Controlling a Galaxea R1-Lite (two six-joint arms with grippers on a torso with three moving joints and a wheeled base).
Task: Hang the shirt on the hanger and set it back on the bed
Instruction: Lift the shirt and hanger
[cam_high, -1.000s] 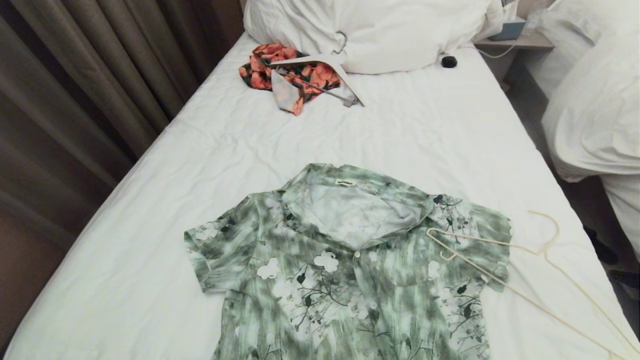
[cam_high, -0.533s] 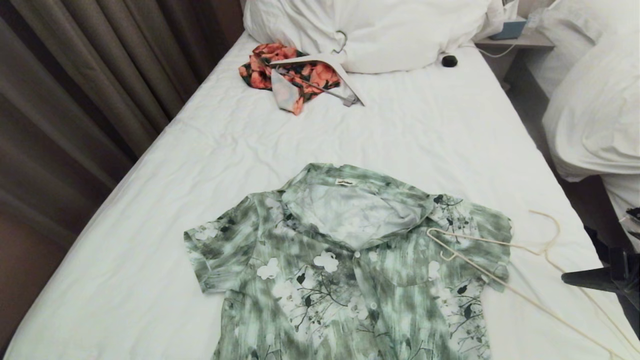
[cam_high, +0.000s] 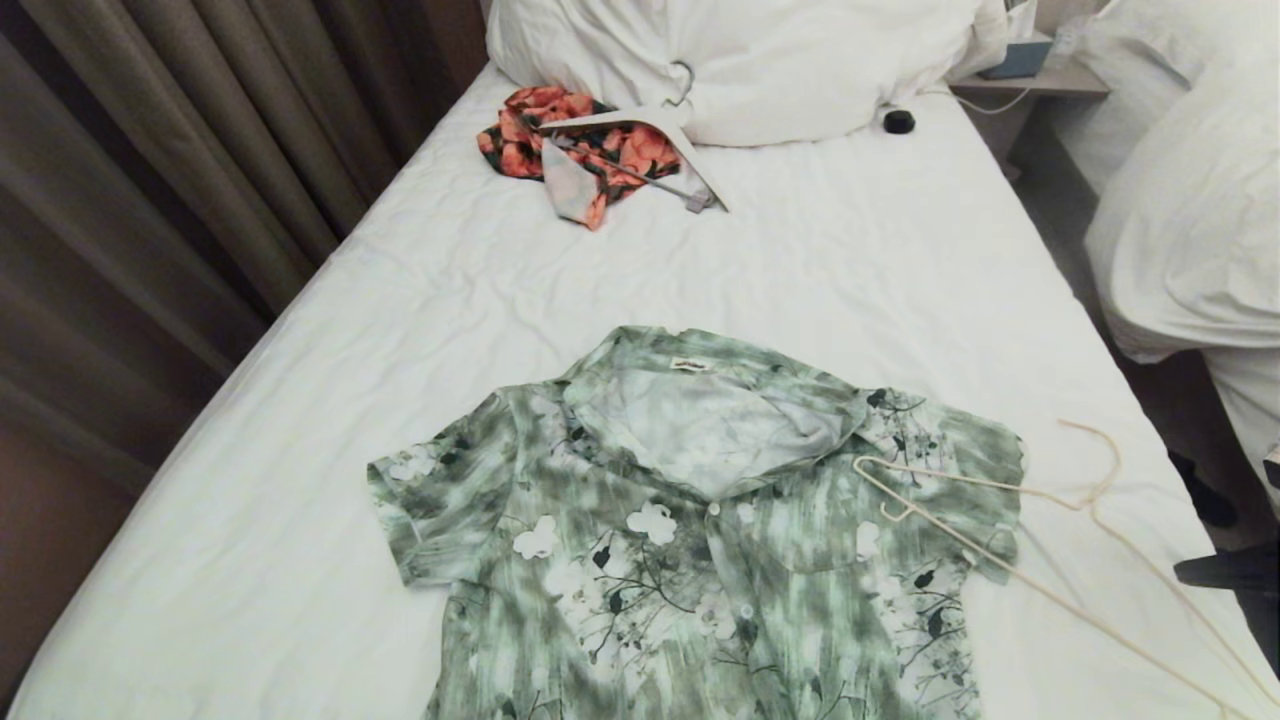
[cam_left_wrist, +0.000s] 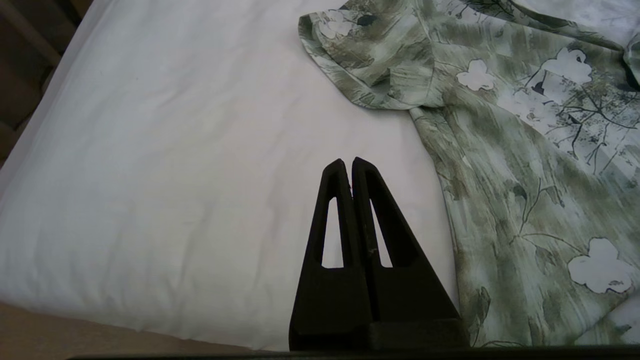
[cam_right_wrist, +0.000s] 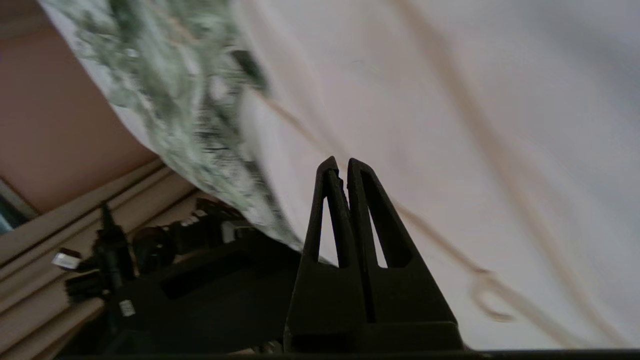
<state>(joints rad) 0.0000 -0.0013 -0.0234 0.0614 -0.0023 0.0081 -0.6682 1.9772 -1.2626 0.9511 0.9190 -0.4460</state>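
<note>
While nothing of the hanging is done yet: shirt (cam_high: 690, 520) flat and face up on the bed (cam_high: 850, 270), collar open, buttoned, green-and-white with white flowers. Hanger (cam_high: 1040, 540) bare, one end over the shirt's shoulder, the rest on the sheet near the bed's right edge. Right gripper (cam_right_wrist: 340, 167) clenched, empty, above the hanger. Left gripper (cam_left_wrist: 347, 165) clenched, empty, beside the sleeve. Left to do: threading, lifting, setting down.

Before me the green floral shirt (cam_high: 700, 520) lies flat, buttoned, collar open, on the white bed (cam_high: 850, 270); the cream wire hanger (cam_high: 1040, 500) rests partly across its right shoulder.
</note>
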